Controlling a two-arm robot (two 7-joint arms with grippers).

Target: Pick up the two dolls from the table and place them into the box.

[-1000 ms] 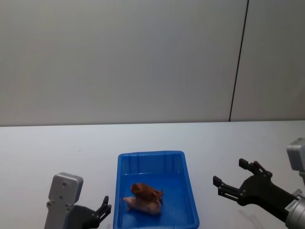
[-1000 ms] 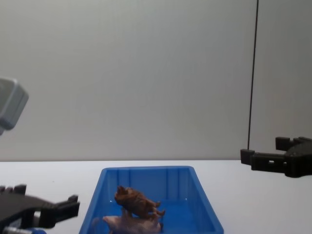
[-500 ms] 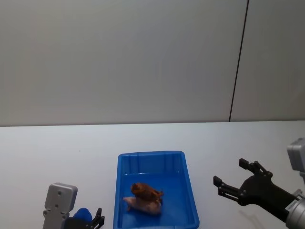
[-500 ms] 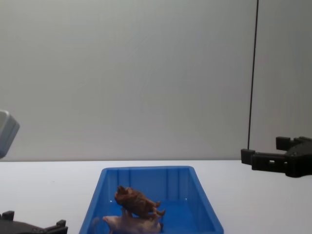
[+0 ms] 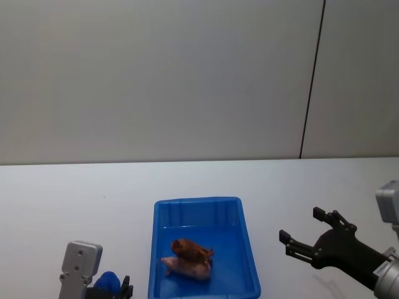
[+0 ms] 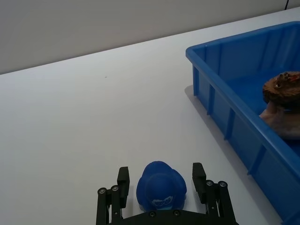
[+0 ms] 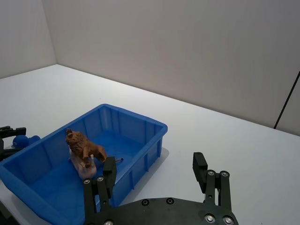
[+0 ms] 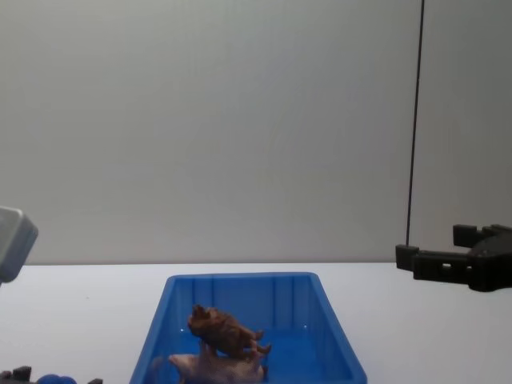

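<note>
The blue box (image 5: pixel 202 204) stands on the white table (image 5: pixel 75 205) in front of me. The brown lion doll (image 5: pixel 191 250) lies inside it on top of the pale pink pig doll (image 5: pixel 186 268). The left wrist view shows the lion (image 6: pixel 284 86) over the pig (image 6: pixel 280 124) behind the box wall (image 6: pixel 225 51). My left gripper (image 6: pixel 160 173) is low at the near left, open, its fingers (image 6: pixel 123 177) on either side of a small blue rounded object (image 6: pixel 161 187) on the table. My right gripper (image 5: pixel 300 225) hangs open to the right of the box, holding nothing.
A plain grey wall with a dark vertical seam (image 5: pixel 312 81) backs the table. White tabletop (image 6: pixel 93 108) stretches left of the box and beyond it. From the right wrist, the box rim (image 7: pixel 136 117) and the blue object (image 7: pixel 21 140) lie ahead of the open fingers.
My left gripper has drawn back and down toward the near edge, left of the box, and now straddles the small blue object. The right gripper and both dolls stay put.
</note>
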